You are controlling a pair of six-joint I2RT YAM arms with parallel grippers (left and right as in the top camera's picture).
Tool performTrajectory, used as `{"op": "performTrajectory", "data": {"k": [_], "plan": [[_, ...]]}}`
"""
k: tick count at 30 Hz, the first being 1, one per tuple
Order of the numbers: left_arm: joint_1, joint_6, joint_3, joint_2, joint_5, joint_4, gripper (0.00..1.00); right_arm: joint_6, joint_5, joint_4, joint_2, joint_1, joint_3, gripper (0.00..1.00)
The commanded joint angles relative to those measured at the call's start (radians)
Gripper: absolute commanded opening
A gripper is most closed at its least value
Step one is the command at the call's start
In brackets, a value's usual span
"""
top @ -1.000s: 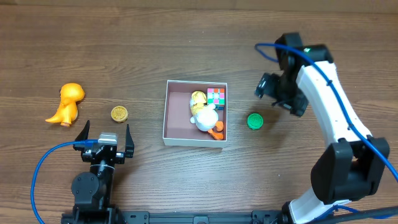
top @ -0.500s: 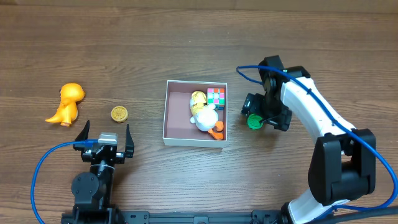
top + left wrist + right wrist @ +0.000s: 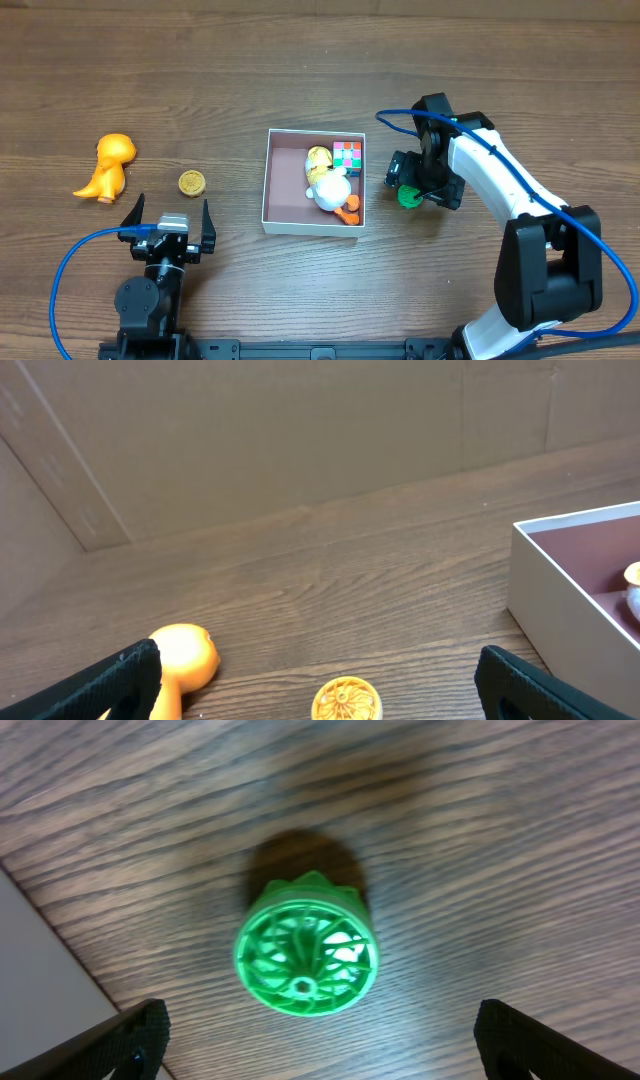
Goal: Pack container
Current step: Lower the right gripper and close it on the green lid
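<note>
Table (image 3: 300, 60): wood-grain. Container (image 3: 288, 190) is set at its middle; a duck (image 3: 328, 190) and a cube (image 3: 347, 155) are lodged against its right wall. Right gripper (image 3: 320, 1035) is held over a green disc (image 3: 306, 956) just right of the container, fingers wide, nothing gripped. Left gripper (image 3: 170, 208) is seen at front left, fingers wide, empty. A dinosaur (image 3: 105, 165) and a yellow disc (image 3: 192, 183) are noted left of the container.

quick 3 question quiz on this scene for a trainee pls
1. True or false: the right gripper is shut on the green wheel.
2. Which lies inside the container? A orange dinosaur; B gold disc; C colour cube.
3. How many toys lie on the table outside the container?
Key: 1 false, the right gripper stands open over the green wheel; 2 C; 3 three.
</note>
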Motion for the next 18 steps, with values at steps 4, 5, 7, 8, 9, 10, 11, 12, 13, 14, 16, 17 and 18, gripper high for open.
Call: {"op": "performTrajectory", "data": {"k": [4, 5, 7, 8, 9, 10, 11, 12, 13, 14, 16, 17, 18], "plan": [[0.01, -0.01, -0.004, 0.0, -0.01, 0.0, 1.0, -0.01, -0.001, 0.026, -0.003, 0.035, -0.01, 1.0], [0.01, -0.01, -0.004, 0.0, -0.01, 0.0, 1.0, -0.01, -0.001, 0.031, -0.001, 0.035, -0.01, 1.0], [0.01, -0.01, -0.004, 0.0, -0.01, 0.0, 1.0, -0.01, 0.007, 0.04, 0.009, 0.034, -0.01, 1.0], [0.01, -0.01, -0.004, 0.0, -0.01, 0.0, 1.0, -0.01, 0.015, 0.043, 0.017, 0.034, -0.01, 1.0], [0.01, -0.01, -0.004, 0.0, -0.01, 0.0, 1.0, -0.01, 0.027, 0.044, 0.027, 0.034, -0.01, 1.0], [0.01, -0.01, -0.004, 0.0, -0.01, 0.0, 1.0, -0.01, 0.039, 0.044, 0.04, 0.034, -0.01, 1.0], [0.01, -0.01, -0.004, 0.0, -0.01, 0.0, 1.0, -0.01, 0.044, 0.045, 0.049, 0.034, -0.01, 1.0], [0.01, -0.01, -0.004, 0.0, -0.01, 0.0, 1.0, -0.01, 0.044, 0.048, 0.061, 0.034, -0.01, 1.0], [0.01, -0.01, -0.004, 0.0, -0.01, 0.0, 1.0, -0.01, 0.043, 0.05, 0.072, 0.033, -0.01, 1.0], [0.01, -0.01, -0.004, 0.0, -0.01, 0.0, 1.0, -0.01, 0.043, 0.052, 0.085, 0.034, -0.01, 1.0], [0.01, -0.01, -0.004, 0.0, -0.01, 0.0, 1.0, -0.01, 0.043, 0.052, 0.106, 0.034, -0.01, 1.0], [0.01, -0.01, -0.004, 0.0, -0.01, 0.0, 1.0, -0.01, 0.043, 0.051, 0.115, 0.034, -0.01, 1.0], [0.01, -0.01, -0.004, 0.0, -0.01, 0.0, 1.0, -0.01, 0.043, 0.051, 0.126, 0.034, -0.01, 1.0]]}}
